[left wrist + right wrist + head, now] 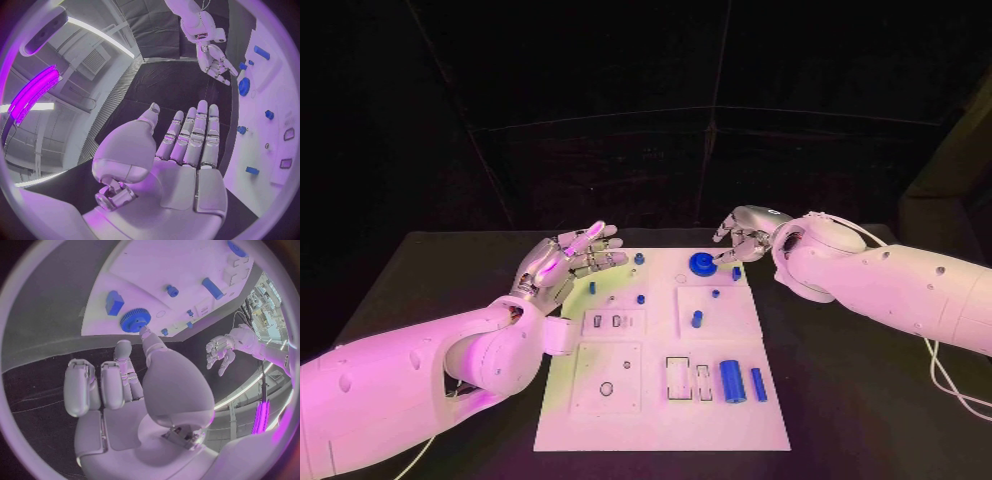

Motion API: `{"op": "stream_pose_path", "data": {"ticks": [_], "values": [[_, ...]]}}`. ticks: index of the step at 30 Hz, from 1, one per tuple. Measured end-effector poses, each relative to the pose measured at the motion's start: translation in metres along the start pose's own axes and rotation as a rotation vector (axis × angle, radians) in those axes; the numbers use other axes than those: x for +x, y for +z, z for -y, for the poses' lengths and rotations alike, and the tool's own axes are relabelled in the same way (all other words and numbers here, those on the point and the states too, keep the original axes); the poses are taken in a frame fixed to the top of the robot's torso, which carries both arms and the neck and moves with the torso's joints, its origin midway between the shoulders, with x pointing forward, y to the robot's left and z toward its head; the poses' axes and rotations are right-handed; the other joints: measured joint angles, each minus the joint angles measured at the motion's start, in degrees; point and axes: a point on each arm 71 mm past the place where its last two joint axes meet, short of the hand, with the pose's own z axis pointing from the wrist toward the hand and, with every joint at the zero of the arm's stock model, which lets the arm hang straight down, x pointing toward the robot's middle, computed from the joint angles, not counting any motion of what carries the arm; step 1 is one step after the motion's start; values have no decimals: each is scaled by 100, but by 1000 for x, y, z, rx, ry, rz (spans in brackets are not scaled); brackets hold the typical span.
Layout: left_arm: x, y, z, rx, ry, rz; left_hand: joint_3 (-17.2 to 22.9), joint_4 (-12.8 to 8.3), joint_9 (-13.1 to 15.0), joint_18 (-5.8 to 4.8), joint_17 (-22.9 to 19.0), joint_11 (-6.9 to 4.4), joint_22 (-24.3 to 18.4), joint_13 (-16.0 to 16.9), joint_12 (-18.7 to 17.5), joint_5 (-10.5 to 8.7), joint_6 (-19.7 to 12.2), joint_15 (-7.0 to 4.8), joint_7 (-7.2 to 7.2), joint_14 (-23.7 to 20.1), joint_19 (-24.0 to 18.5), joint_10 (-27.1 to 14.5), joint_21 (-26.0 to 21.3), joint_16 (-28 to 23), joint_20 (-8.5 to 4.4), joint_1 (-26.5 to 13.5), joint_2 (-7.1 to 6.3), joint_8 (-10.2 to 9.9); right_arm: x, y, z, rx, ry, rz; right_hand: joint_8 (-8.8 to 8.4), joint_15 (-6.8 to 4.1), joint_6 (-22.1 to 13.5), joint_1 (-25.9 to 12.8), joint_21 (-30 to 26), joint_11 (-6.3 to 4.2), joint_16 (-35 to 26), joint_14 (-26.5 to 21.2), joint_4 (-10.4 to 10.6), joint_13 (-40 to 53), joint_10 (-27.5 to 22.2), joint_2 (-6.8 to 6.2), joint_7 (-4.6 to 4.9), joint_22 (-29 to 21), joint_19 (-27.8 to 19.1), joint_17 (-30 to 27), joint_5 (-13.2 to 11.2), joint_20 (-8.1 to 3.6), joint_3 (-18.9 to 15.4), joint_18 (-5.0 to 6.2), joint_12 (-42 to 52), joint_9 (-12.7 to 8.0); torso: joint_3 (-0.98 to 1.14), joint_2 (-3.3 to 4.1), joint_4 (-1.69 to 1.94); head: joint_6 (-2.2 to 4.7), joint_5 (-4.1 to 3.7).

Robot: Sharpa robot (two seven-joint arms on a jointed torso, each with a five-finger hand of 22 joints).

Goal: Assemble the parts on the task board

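A white task board (733, 420) is seen on a black table (862, 400). Blue parts, among them a gear (702, 263), are noted. Silver hands are carried on white arms.

white task board (661, 400) lies flat mid-table; a blue gear (702, 263) sits near its far edge, two blue cylinders (730, 380) lying toward its near right.

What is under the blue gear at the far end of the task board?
The blue gear lies on the white task board, near its far edge, with the right hand close beside it. Whether a peg or recess sits beneath it is hidden by the gear itself.
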Motion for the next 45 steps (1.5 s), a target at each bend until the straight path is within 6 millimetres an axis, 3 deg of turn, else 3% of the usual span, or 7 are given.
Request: {"op": "stream_pose_path", "data": {"ticks": [3, 8, 9, 10, 15, 32, 45], "values": [[0, 1, 0, -1, -1, -1, 0, 0, -1, 0, 0, 0, -1, 0, 0, 0, 0, 0, 0, 0, 0, 0, 0, 0, 0, 0, 0, -4, 2, 4, 0, 9, 7, -18, 0, 0, -29, 80, 15, 33, 61, 0, 48, 261, 36, 1, -11, 0, 0, 101, 20, 0, -48, 1, 244, 0, -1, 3, 6, -8, -1], [0, 1, -1, -3, -2, -3, 0, 0, -5, 0, -5, 0, -6, 0, 0, 0, 0, 0, 0, 0, 0, 0, 0, 0, 0, 0, 0, -24, 6, 8, -2, 15, 15, -49, 35, 0, -93, 129, 15, 0, 204, 0, 118, 817, 208, 51, -34, 0, 14, 348, 113, 14, -118, 1, 780, 0, -5, 10, 13, -24, 12], [0, 2, -1, -3, -2, -3, 0, 0, -5, 0, -5, 0, -6, 0, 0, 0, 0, 0, 0, 0, 0, 0, 0, 0, 0, 0, 0, -24, 7, 9, -3, 14, 16, -54, 35, 0, -93, 129, 21, 20, 207, 0, 135, 895, 228, 51, -34, -1, 20, 360, 113, 21, -134, -8, 856, 0, -5, 12, 13, -26, 16], [0, 2, -1, -3, -2, -4, 0, 0, -5, 0, -5, 0, -6, 0, 0, 0, 0, 0, 0, 0, 0, 0, 0, 0, 0, 0, 0, -24, 8, 10, -3, 13, 17, -58, 54, 0, -93, 129, 39, 16, 232, 0, 143, 960, 253, 51, -34, -1, 20, 363, 113, 21, -143, -90, 919, 0, -5, 13, 13, -34, 26], [0, 2, -2, -5, -3, -5, 16, 16, -5, 0, -4, 22, -6, 0, 0, 0, 0, 0, 0, 0, 0, -22, 0, 0, 0, 25, 25, -24, 10, 12, -6, 9, 22, -72, 71, 0, -93, 153, 39, 10, 264, 0, 163, 1135, 264, 75, -34, -1, 20, 363, 146, 21, -162, -89, 1080, 7, -5, 13, 12, -53, 75], [0, 3, -3, -11, -4, -6, 16, 16, -4, 0, -4, 21, -5, 1, 0, 0, 0, 0, 0, 0, 0, -21, 0, 0, 0, 25, 24, -24, 18, 17, -15, -11, 18, -112, 168, 0, -69, 279, 160, -10, 469, 1, 162, 1891, 587, 158, -57, -2, 175, 361, 166, 32, -193, -88, 1801, 30, 0, 13, 8, -92, 60], [0, 4, -3, -13, -5, -8, 16, 16, -4, 0, -3, 21, -5, 1, 0, 0, 0, 0, 0, 0, 0, -21, 0, 0, 0, 25, 24, -24, 19, 20, -15, -8, 8, -127, 233, 0, 5, 424, 194, -11, 553, 1, 103, 2190, 669, 304, -60, -2, 240, 361, 166, 13, -167, -87, 2060, 36, 4, 13, 8, -112, 59]]}}
